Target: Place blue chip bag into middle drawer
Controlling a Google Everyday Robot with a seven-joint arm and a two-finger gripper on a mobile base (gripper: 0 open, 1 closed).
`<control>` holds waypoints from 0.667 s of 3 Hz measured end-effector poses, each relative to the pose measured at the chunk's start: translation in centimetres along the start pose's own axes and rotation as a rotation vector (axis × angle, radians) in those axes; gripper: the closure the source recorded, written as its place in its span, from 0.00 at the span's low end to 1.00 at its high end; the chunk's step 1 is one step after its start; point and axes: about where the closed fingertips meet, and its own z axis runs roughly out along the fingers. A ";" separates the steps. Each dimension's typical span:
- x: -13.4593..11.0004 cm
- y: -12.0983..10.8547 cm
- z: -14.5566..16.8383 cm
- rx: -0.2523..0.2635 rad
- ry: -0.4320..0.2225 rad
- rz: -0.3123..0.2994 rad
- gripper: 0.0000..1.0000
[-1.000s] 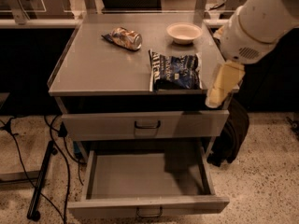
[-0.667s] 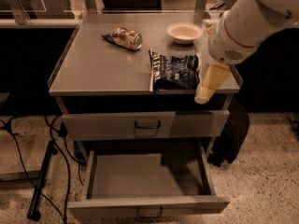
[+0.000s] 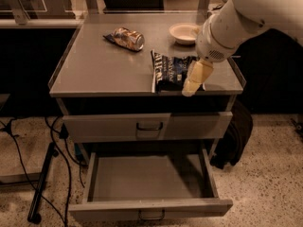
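Note:
The blue chip bag [image 3: 169, 70] lies flat near the front right of the grey cabinet top [image 3: 102, 65]. My gripper [image 3: 193, 81] hangs from the white arm [image 3: 227, 25] and sits over the bag's right front corner, close above it; contact cannot be told. The middle drawer [image 3: 149, 179] is pulled open below, with a bare grey floor and a small loop handle [image 3: 151, 215] on its front.
A white bowl [image 3: 183, 32] stands at the back right of the top. A gold-and-silver snack packet [image 3: 125, 38] lies at the back middle. A closed drawer [image 3: 149, 126] sits above the open one. Cables and a stand foot [image 3: 40, 188] lie on the floor at left.
My gripper and arm have moved left, from past the cabinet's right front edge to over the blue chip bag's right side. The bag and drawers have not moved.

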 end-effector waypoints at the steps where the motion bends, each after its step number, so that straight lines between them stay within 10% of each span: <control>1: -1.2 -1.1 2.8 -0.029 -0.048 -0.001 0.00; 2: -2.4 -1.5 5.3 -0.065 -0.083 0.000 0.00</control>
